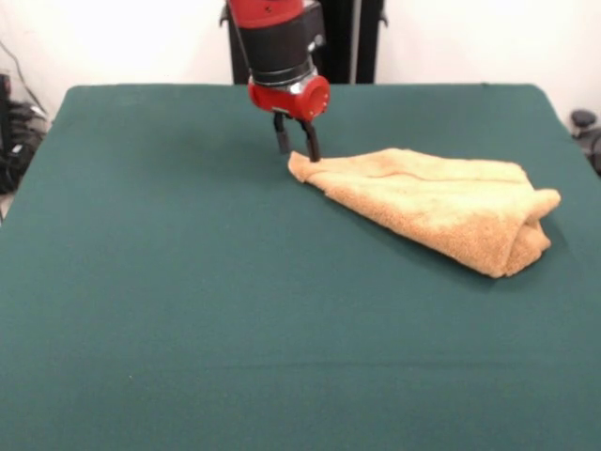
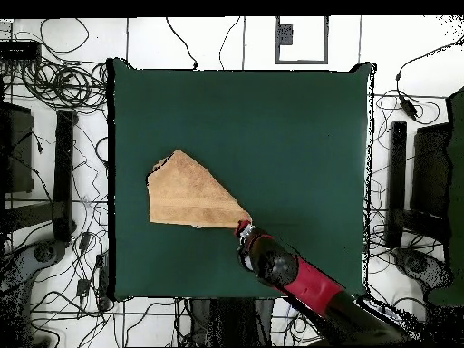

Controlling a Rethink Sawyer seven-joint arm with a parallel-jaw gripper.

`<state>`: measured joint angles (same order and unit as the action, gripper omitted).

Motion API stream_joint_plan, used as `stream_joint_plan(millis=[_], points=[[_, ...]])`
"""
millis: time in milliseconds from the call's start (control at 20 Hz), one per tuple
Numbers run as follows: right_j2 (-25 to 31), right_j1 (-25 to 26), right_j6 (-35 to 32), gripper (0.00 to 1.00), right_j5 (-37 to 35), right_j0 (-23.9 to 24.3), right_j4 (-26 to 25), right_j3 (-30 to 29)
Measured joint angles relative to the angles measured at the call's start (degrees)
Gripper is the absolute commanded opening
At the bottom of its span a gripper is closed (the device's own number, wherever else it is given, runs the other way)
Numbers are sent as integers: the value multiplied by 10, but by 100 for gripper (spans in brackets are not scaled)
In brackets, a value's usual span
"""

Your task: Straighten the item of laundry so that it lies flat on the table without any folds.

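Towel (image 1: 441, 207) is seen folded into a wedge at right of centre on the table (image 1: 169, 301); nothing is flattened yet. Gripper (image 1: 297, 144) is positioned at its left corner tip, fingers slightly apart, corner apparently not clamped.

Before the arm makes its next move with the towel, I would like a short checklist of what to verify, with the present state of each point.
1. End effector at a corner of the towel: ok, its tips stand at the pointed corner nearest the arm.
2. Corner actually gripped: no; one finger touches the cloth edge, and the other stands beside it.
3. Towel flat, no folds: not ok, it lies folded into a triangle with a bunched far end.
4. Towel fully on the table: ok.
5. Green surface around the towel to spread it: ok on all sides.
6. Arm clear of the towel body: ok in the overhead view.
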<state>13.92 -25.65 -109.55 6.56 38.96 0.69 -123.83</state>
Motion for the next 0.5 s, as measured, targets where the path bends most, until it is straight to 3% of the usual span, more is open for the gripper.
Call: stream_joint_plan(millis=[500], points=[[34, 19, 0, 100, 68, 4, -47, 2]])
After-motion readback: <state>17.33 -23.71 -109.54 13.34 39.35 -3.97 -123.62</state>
